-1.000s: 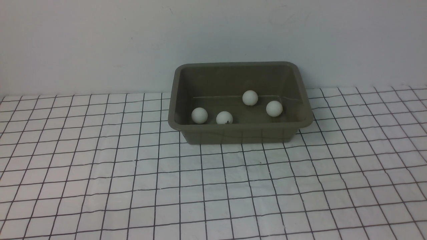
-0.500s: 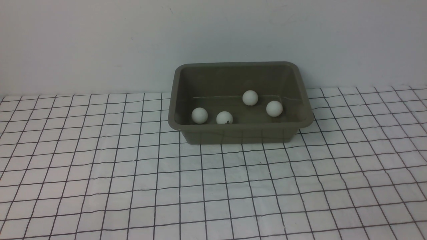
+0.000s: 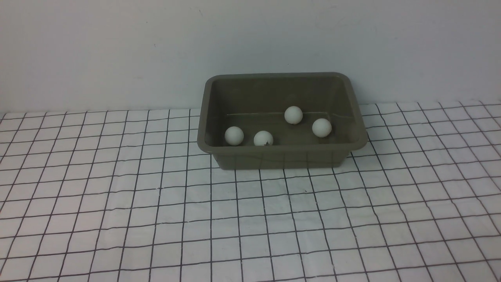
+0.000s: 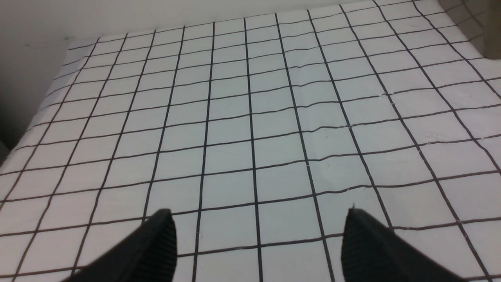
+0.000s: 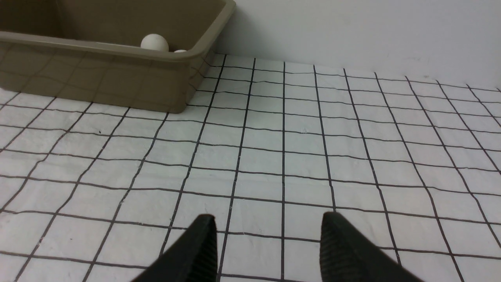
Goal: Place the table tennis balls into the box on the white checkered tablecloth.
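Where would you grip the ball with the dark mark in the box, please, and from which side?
Across its middle, from straight above: the marked ball lies low behind the near wall of the box, so the rim likely blocks a sideways approach. Close along that wall; the neighbouring ball stands apart.

Probably a lab test bench: a checkered tablecloth against a bare white wall.

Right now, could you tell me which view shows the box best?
The front view: the whole box with four balls inside. The right wrist view shows one corner of it; the left wrist view barely catches an edge.
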Action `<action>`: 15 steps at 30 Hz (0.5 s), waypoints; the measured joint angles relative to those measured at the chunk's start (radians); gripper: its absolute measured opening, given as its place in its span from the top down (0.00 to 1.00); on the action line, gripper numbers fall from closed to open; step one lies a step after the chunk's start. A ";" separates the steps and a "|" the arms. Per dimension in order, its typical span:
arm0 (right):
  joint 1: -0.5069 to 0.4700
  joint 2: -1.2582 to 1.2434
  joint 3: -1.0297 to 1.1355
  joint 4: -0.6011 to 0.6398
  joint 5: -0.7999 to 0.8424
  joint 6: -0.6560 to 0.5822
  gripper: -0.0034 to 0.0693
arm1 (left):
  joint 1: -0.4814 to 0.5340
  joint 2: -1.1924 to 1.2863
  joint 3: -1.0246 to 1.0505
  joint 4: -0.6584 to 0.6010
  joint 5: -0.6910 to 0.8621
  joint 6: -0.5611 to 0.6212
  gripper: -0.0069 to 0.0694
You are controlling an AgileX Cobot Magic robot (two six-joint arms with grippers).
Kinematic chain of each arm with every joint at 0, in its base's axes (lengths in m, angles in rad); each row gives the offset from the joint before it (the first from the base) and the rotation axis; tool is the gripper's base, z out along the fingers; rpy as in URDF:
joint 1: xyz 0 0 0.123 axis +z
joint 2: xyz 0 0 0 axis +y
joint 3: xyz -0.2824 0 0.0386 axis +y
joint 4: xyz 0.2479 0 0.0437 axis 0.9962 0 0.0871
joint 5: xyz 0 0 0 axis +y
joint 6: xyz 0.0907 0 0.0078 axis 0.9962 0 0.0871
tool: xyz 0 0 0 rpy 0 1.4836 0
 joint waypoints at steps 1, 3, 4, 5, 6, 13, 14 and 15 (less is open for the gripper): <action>0.000 0.000 0.000 -0.004 0.001 0.000 0.49 | 0.000 0.000 0.000 0.000 0.000 0.000 0.24; 0.000 0.000 0.004 -0.010 0.001 0.001 0.49 | 0.000 0.000 0.000 0.000 0.000 0.000 0.24; 0.000 0.000 0.008 -0.016 0.001 0.002 0.49 | 0.000 0.000 0.000 0.000 0.000 0.000 0.24; 0.000 0.000 0.015 -0.027 0.001 0.007 0.49 | 0.000 0.000 0.000 0.000 0.000 0.000 0.24; 0.000 0.000 0.023 -0.035 0.000 0.013 0.49 | 0.000 0.000 0.000 0.000 0.000 0.000 0.24; 0.000 0.000 0.033 -0.050 -0.048 0.034 0.49 | 0.000 0.000 0.000 0.000 0.000 0.000 0.24; 0.000 0.000 0.033 -0.050 -0.048 0.037 0.49 | 0.000 0.000 0.000 0.000 0.000 0.000 0.24; 0.000 0.000 0.033 -0.050 -0.048 0.042 0.49 | 0.000 0.000 0.000 0.000 0.000 0.000 0.24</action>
